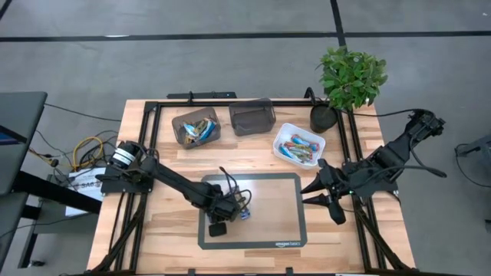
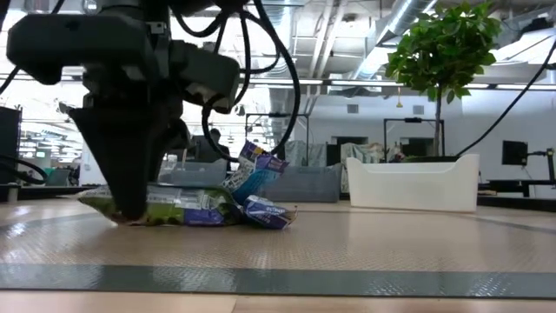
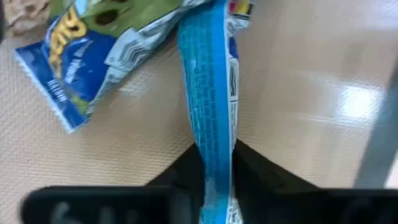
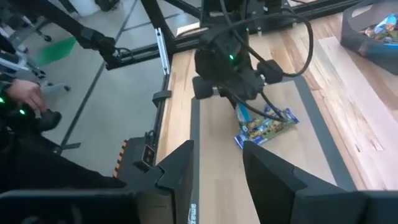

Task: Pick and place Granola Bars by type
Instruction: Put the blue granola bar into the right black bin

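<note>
**Left gripper clamps blue bar on grey mat**

Seen nearest, at table height: left gripper (image 2: 130, 204) down on the grey-bordered beige work mat (image 1: 268, 222), fingers clenched on a shiny blue-wrapped granola bar (image 3: 211, 118) standing on edge between them. Just beside it, touching, a flat blue-and-green wrapped bar (image 2: 178, 207) and a small crumpled blue bar (image 2: 268, 211). Broad bare mat open toward the right gripper (image 1: 328, 201), parked off the mat's right edge over bare wood, fingers spread apart, holding nothing. Farther back, along the table's rear: dark translucent bin (image 1: 196, 127) with several blue-wrapped bars inside; next to it a second dark translucent bin (image 1: 252, 116), contents not discernible; then a white rectangular tray (image 1: 300, 144) with a heap of mixed blue and orange bars. Behind the tray, at the rear corner, a leafy green potted plant (image 1: 349, 77). Bin contents revealed only from overhead and by the right wrist camera; on-edge grip shown only by the left wrist camera.
</note>
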Robot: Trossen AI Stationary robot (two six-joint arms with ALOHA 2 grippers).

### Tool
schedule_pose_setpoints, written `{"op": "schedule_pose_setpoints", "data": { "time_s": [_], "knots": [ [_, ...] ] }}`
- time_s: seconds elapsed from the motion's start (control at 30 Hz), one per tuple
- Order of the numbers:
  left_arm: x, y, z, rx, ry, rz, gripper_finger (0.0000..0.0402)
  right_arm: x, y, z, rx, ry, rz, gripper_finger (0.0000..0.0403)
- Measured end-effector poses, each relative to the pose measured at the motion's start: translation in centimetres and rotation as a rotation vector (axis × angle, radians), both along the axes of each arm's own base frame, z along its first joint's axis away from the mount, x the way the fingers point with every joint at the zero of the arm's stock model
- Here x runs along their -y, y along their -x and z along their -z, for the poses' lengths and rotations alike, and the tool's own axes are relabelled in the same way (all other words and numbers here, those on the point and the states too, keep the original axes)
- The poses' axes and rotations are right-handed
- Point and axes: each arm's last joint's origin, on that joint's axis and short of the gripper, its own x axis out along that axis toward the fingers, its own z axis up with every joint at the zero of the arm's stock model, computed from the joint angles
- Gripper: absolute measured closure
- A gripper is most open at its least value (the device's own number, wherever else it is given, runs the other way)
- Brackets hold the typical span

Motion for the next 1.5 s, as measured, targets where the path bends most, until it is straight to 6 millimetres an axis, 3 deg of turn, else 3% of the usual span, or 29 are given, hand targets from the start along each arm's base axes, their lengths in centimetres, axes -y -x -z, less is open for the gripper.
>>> {"op": "schedule_pose_setpoints", "data": {
  "time_s": [0.17, 0.37, 0.53, 0.67, 0.83, 1.0, 1.23, 1.37, 1.5],
  "knots": [
    [0.3, -0.7, -1.2, 0.042, 0.022, -0.022, 0.039, 0.3, 0.0, 0.2, 0.0, 0.043, 0.052, 0.0274],
    [-0.4, -0.3, -5.0, 0.175, -0.012, -0.183, 0.0365, 0.8, 0.3, 0.1, 0.032, 0.137, 0.109, 0.0274],
    [-2.8, 0.4, -9.2, 0.339, -0.051, -0.349, 0.0377, 1.7, 0.3, 0.3, 0.01, 0.185, 0.198, 0.0274],
    [-5.8, 0.9, -12.0, 0.456, -0.099, -0.475, 0.0389, 2.8, -0.2, 0.3, 0.038, 0.23, 0.34, 0.0274],
    [-11.0, 1.0, -13.6, 0.52, -0.189, -0.636, 0.0371, 4.7, -1.0, 0.2, 0.044, 0.259, 0.492, 0.0274],
    [-16.8, 0.7, -14.0, 0.551, -0.239, -0.745, 0.0366, 7.1, -1.8, 0.2, 0.027, 0.263, 0.617, 0.0274],
    [-24.2, 0.4, -15.0, 0.723, -0.203, -0.788, 0.0383, 9.8, -2.5, 0.1, 0.012, 0.31, 0.72, 0.0274],
    [-27.4, 0.1, -14.2, 0.761, -0.123, -0.785, 0.0381, 10.8, -2.8, 0.0, 0.003, 0.289, 0.725, 0.0274],
    [-29.2, -1.0, -13.0, 0.71, -0.107, -0.746, 0.0378, 11.5, -2.9, 0.0, -0.006, 0.274, 0.741, 0.0274]
  ]
}}
